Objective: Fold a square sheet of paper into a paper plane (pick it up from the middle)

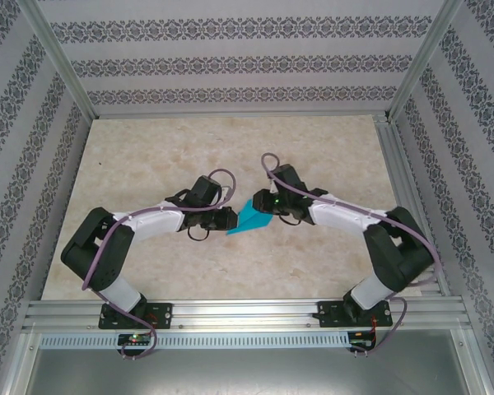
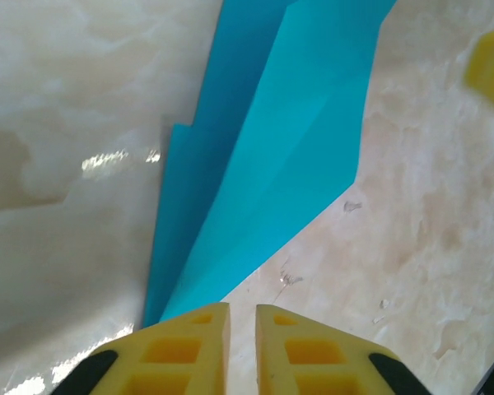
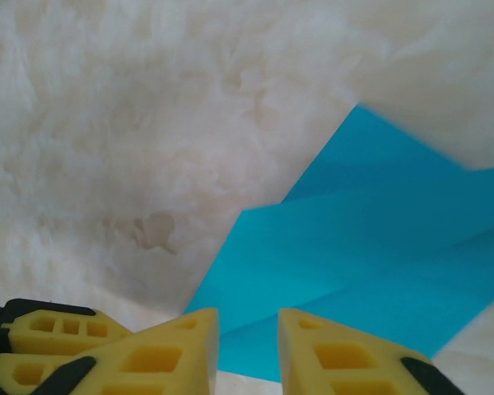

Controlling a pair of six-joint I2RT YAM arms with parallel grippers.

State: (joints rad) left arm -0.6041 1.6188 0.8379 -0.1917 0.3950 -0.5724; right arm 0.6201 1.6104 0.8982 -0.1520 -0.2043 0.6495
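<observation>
Tapering turquoise paper plane (image 1: 251,218), layered folds

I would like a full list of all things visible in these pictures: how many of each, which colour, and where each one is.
paper plane: one, turquoise blue, mid-table between the two grippers
table: one, beige marble pattern, under everything
walls: three, white with dark patterned stripes, left, back and right of the table
metal rails: several, silver, along the table's near edge
left arm: one, black and white, near left, reaching inward
right arm: one, black and white, near right, reaching inward
left gripper: one, yellow fingers, slightly open, at the plane's pointed end
right gripper: one, yellow fingers, slightly open, over the plane's edge
</observation>
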